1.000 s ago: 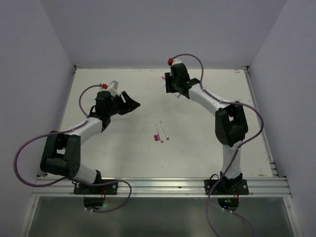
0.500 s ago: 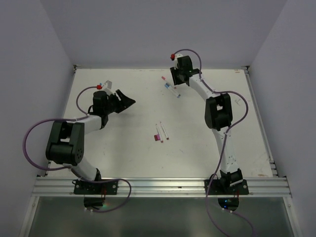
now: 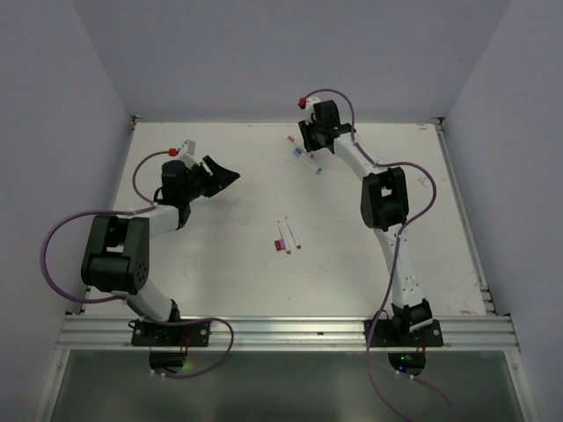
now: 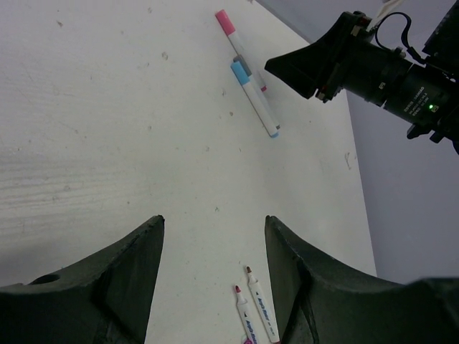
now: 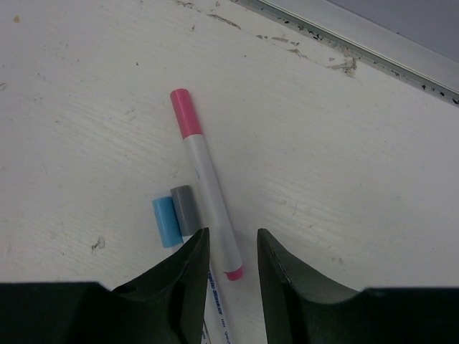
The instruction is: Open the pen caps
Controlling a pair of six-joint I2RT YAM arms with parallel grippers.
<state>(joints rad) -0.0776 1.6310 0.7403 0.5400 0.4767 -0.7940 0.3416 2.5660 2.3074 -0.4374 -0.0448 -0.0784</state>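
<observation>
A white pen with a pink cap [image 5: 181,111] lies on the table, its short pink end [image 5: 233,272] between the jaws of my right gripper [image 5: 231,233]. The jaws are open and stand to either side of that end without touching it. A blue cap [image 5: 166,222] and a grey cap [image 5: 183,210] lie side by side just left of it, their barrels running under the left finger. From above, my right gripper [image 3: 308,142] hovers over these pens [image 3: 305,156] at the far middle. My left gripper [image 3: 229,174] is open and empty, far to the left.
Two uncapped white pens [image 3: 287,236] lie side by side mid-table, with a maroon piece at their near end; they also show between the left fingers [image 4: 251,308]. A metal rail [image 5: 373,43] runs along the table's far edge just beyond the pink pen.
My right arm has stretched further out and its gripper has come down to the pens beneath it. My left gripper has swung slightly back and to the left.
</observation>
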